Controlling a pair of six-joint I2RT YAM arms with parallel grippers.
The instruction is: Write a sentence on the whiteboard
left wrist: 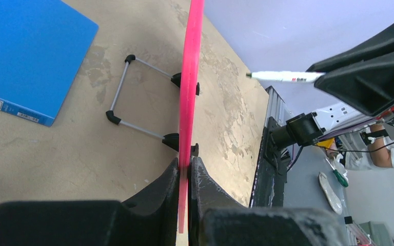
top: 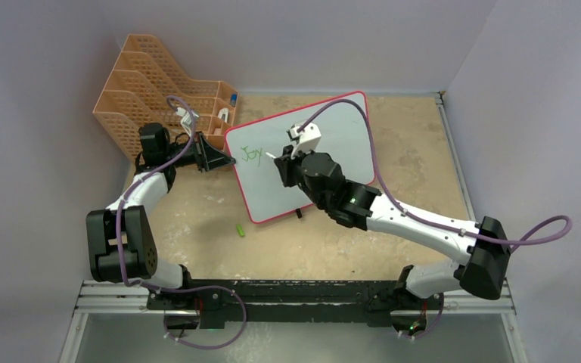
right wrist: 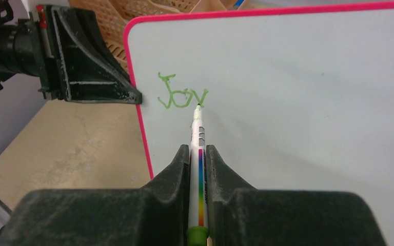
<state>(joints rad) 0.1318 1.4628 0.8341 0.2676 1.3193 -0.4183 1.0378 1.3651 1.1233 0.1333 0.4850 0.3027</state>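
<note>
The whiteboard [top: 325, 151] with its pink-red frame stands tilted on the table. Green writing [top: 253, 154] on it reads "Joy", near its upper left corner; it also shows in the right wrist view [right wrist: 180, 96]. My left gripper [top: 227, 160] is shut on the board's left edge [left wrist: 190, 102]. My right gripper [top: 281, 168] is shut on a white marker [right wrist: 198, 148] with a rainbow stripe. The marker's tip [right wrist: 197, 106] is a little off the board, near the "y". The marker also shows in the left wrist view [left wrist: 282, 76].
An orange mesh file rack [top: 151, 91] stands at the back left. A small green marker cap [top: 240, 230] lies on the table in front of the board. A blue folder [left wrist: 25, 56] lies behind the board beside its wire stand [left wrist: 133, 92].
</note>
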